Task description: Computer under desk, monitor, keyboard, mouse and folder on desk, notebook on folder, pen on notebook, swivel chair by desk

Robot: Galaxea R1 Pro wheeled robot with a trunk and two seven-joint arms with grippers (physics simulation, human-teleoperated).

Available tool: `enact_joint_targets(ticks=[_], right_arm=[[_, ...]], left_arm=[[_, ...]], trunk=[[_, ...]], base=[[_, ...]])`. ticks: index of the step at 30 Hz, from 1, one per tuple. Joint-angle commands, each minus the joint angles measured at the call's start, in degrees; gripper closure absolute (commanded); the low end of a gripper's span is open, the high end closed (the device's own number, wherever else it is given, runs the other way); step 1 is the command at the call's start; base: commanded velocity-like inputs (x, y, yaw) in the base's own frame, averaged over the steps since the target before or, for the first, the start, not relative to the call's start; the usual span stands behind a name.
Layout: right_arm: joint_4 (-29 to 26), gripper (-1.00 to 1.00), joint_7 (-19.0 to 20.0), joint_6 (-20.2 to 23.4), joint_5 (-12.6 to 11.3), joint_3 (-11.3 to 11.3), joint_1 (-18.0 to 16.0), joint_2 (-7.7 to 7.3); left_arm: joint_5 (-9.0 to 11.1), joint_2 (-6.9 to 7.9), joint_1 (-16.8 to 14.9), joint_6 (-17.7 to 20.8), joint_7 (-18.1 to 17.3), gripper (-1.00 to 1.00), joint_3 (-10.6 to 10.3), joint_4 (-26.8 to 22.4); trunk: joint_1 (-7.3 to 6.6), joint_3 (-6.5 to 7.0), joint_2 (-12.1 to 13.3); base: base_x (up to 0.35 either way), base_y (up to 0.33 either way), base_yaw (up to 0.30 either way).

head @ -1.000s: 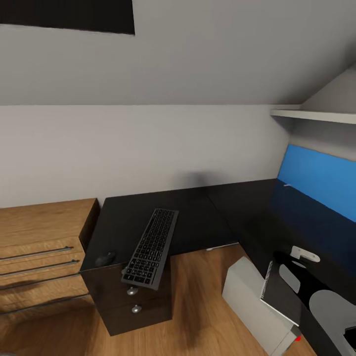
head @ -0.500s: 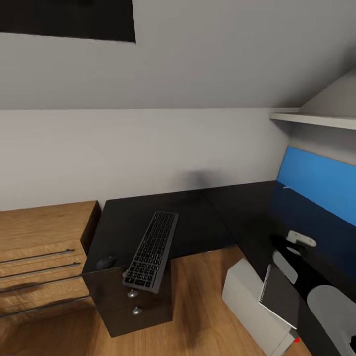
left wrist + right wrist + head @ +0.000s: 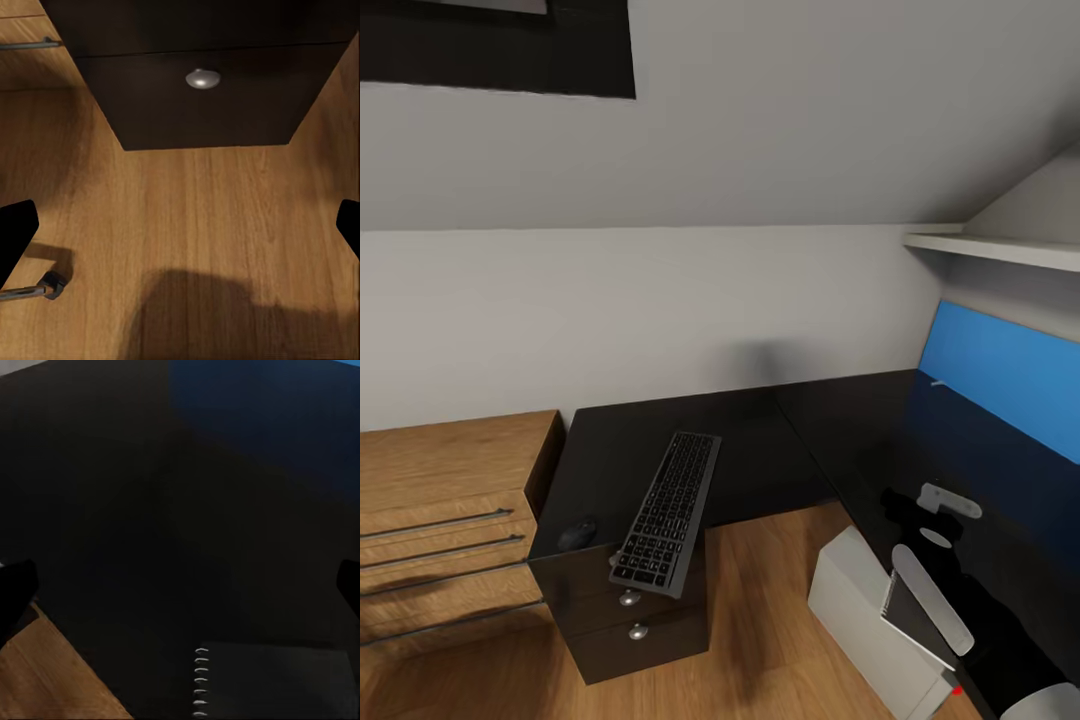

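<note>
Bedroom corner: black L-shaped desk [image 3: 760, 450] carries slim black keyboard [image 3: 665, 512] overhanging, small black mouse [image 3: 576, 533] beside. Dark grey spiral notebook [image 3: 277, 679] lies at desk edge, right gripper [image 3: 180, 585] over desk past it, fingertips apart; left gripper [image 3: 180, 229] likewise apart. Notebook grasp is called for next.

Grey walls, wooden floor [image 3: 770, 620], wooden dresser [image 3: 440, 490], blue wall panel [image 3: 1010, 390], white shelf [image 3: 1000, 250].

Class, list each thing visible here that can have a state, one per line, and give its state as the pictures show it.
keyboard: on the desk, near end overhanging the front edge.
mouse: on the desk, beside the keyboard, apart from it.
desk drawers: closed.
computer: on the floor, under the desk edge.
notebook: flat on the desk, at its edge.
left tool: open, over the floor.
right tool: open, above the desk.
</note>
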Motion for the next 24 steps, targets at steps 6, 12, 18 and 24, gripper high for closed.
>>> enact_joint_targets(ticks=[6, 12, 18, 24], right_arm=[[-0.5, -1.0, -0.6, 0.4, -0.3, 0.2, 0.1, 2.14], [-1.1, -1.0, -0.7, 0.5, -0.3, 0.3, 0.1, 2.61], [-1.1, -1.0, -0.7, 0.4, -0.2, 0.5, 0.2, 3.71], [-0.9, -1.0, -0.7, 0.3, -0.2, 0.5, 0.2, 4.23]], left_arm=[[0.6, 0.01, -0.1, -0.4, 0.4, -1.0, -1.1, 0.0], [0.7, 0.09, -0.1, -0.5, 0.4, -1.0, -1.1, -0.1], [0.9, 0.18, -0.1, -0.5, 0.4, -1.0, -0.9, -0.2], [0.9, 0.26, -0.1, -0.6, 0.4, -1.0, -0.8, -0.2]], trunk=[[-1.32, 1.02, 2.4], [-2.64, 2.1, 4.8], [-3.96, 3.18, 7.2], [-5.28, 4.44, 9.6]], base=[[0.0, 0.0, 0.0], [0.0, 0.0, 0.0], [-0.106, 0.0, 0.0], [-0.309, 0.0, -0.118]])
